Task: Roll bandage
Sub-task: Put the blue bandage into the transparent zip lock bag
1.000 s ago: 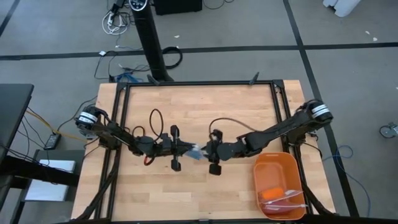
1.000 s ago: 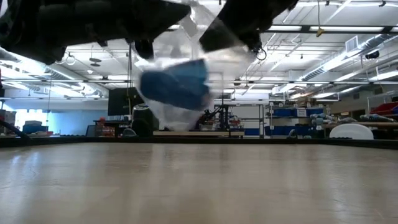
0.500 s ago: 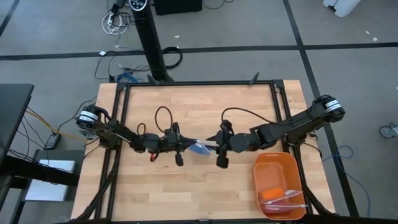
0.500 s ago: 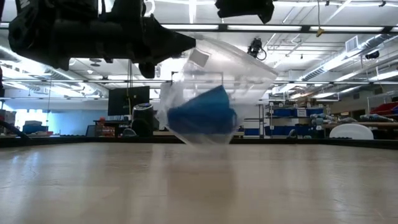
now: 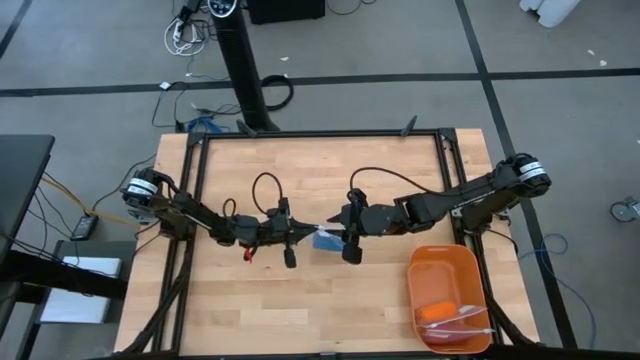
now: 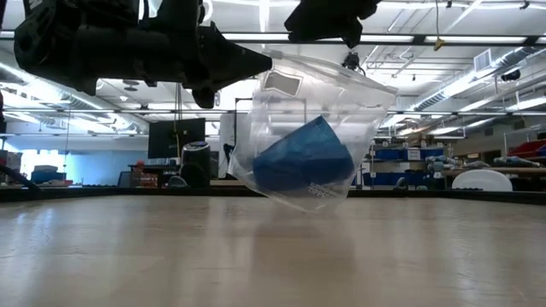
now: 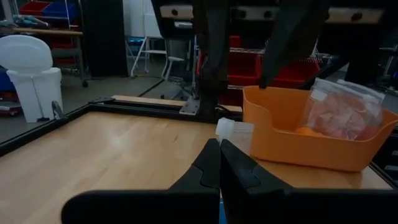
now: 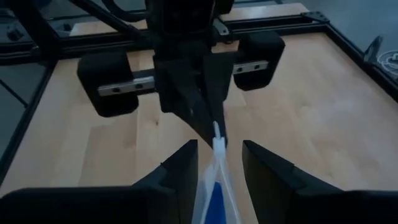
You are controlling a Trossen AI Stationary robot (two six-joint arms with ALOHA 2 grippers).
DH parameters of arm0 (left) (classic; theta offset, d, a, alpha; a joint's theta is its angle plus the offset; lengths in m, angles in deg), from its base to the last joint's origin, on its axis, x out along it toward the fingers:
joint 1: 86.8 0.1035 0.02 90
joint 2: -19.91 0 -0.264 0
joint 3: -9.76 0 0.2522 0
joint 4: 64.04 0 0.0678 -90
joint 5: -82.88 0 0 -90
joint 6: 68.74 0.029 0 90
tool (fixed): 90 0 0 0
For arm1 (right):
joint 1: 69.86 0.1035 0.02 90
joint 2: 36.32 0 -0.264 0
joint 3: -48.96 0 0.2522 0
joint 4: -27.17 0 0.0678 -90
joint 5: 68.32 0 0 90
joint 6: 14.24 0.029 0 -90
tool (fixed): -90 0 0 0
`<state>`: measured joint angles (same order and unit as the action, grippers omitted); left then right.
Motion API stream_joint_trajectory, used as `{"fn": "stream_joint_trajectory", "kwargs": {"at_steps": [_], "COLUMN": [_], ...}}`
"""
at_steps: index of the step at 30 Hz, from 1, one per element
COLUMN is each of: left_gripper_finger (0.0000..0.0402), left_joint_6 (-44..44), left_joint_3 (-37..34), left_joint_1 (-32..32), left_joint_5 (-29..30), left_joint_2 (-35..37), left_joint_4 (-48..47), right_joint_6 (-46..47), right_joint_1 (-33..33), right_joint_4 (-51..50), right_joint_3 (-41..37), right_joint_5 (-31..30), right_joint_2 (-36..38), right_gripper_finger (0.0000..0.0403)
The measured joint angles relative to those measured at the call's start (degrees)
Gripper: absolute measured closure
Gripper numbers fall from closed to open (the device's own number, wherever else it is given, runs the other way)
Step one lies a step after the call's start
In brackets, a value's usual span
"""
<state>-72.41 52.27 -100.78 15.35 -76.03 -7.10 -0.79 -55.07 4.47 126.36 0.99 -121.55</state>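
- Your left gripper point(image 5: 303, 234) sits near the middle of the light wooden table point(image 5: 320, 165), its fingers clenched on the top edge of the clear crinkly plastic bag point(image 6: 311, 136); in its own wrist view the two dark fingertips point(image 7: 217, 163) are pressed together.
- Your right gripper point(image 5: 337, 233) faces it from the 3 o'clock side, fingers point(image 8: 180, 171) spread apart with the bag's edge point(image 8: 217, 149) between them, touching neither.
- In the low view the bag hangs clear of the table, tilted.
- The bright blue soft fabric bandage point(image 6: 303, 158) lies bunched inside the bag at its lower end; from above it shows as blue point(image 5: 324, 240) between the two grippers.
- At 4 o'clock from the grippers, by the table's right front corner, stands the orange plastic tray point(image 5: 447, 268), holding a second clear bag with something orange inside point(image 5: 450, 312).
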Motion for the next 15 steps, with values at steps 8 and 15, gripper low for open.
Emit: {"fn": "stream_joint_trajectory", "kwargs": {"at_steps": [8, 15], "left_gripper_finger": [0.0401, 0.0401], "left_joint_6": [0.0, 0.0], "left_joint_3": [0.0, 0.0], "left_joint_1": [0.0, 0.0], "left_joint_5": [0.0, 0.0], "left_joint_2": [0.0, 0.0], "left_joint_4": [-0.7, -3.6], "right_joint_6": [0.4, 3.4], "right_joint_1": [1.0, 4.3], "right_joint_4": [-3.4, -12.2], "right_joint_3": [0.0, 0.0], "right_joint_5": [0.8, -0.9], "right_joint_2": [0.1, -0.7], "right_gripper_finger": [0.0277, 0.0321]}}
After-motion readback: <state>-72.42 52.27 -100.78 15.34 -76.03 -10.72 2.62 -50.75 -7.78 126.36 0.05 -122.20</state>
